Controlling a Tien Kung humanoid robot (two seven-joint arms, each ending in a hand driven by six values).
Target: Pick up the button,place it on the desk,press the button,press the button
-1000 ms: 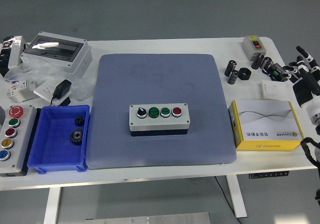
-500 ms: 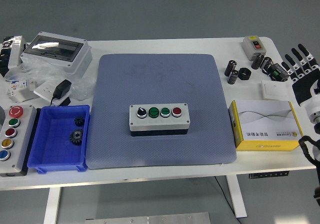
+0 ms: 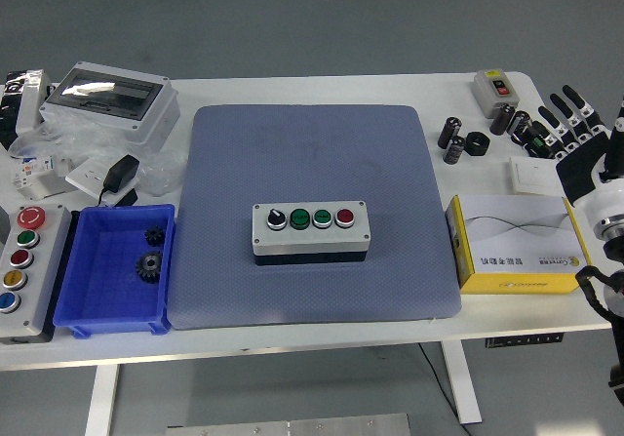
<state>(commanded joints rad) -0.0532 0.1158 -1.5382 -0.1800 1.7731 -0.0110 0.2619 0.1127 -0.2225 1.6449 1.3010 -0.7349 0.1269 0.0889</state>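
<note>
Button box (image 3: 311,231) sits centred on the grey mat (image 3: 310,163); your right hand (image 3: 583,149) hovers at 3 o'clock, fingers spread, holding nothing (left arm unseen). Sweep in over the yellow carton (image 3: 517,246), then press one cap squarely from above.

Bright even overhead light, soft shadows, glare on enclosure lid (image 3: 97,90), sharp focus
</note>
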